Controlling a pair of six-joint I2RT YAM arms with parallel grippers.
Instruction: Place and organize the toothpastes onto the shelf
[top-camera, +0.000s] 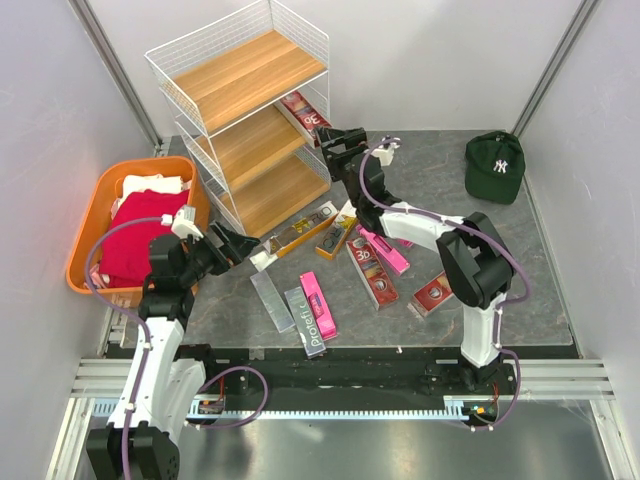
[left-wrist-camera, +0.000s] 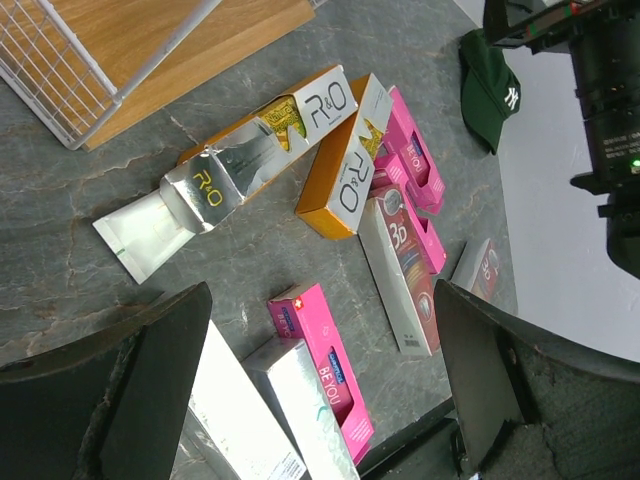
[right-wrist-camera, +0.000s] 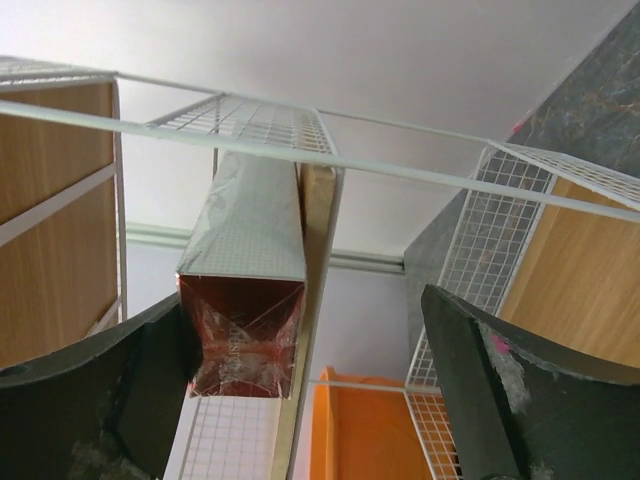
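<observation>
The white wire shelf (top-camera: 240, 120) with three wooden boards stands at the back left. One dark red toothpaste box (top-camera: 305, 115) lies on the right end of its middle board. My right gripper (top-camera: 336, 142) hangs just off that box's near end, open. In the right wrist view the box end (right-wrist-camera: 240, 335) sits beside the left finger (right-wrist-camera: 100, 400), with a wide gap to the other finger. Several toothpastes lie loose on the table: gold ones (top-camera: 300, 230), pink (top-camera: 318, 303), dark red (top-camera: 372, 270), silver (top-camera: 272, 300). My left gripper (top-camera: 235, 245) hovers open between the basket and the white end of a gold toothpaste.
An orange basket (top-camera: 85, 225) with red and white cloths sits left of the shelf, beside my left arm. A dark green cap (top-camera: 495, 165) lies at the back right. Grey walls close in on both sides of the table.
</observation>
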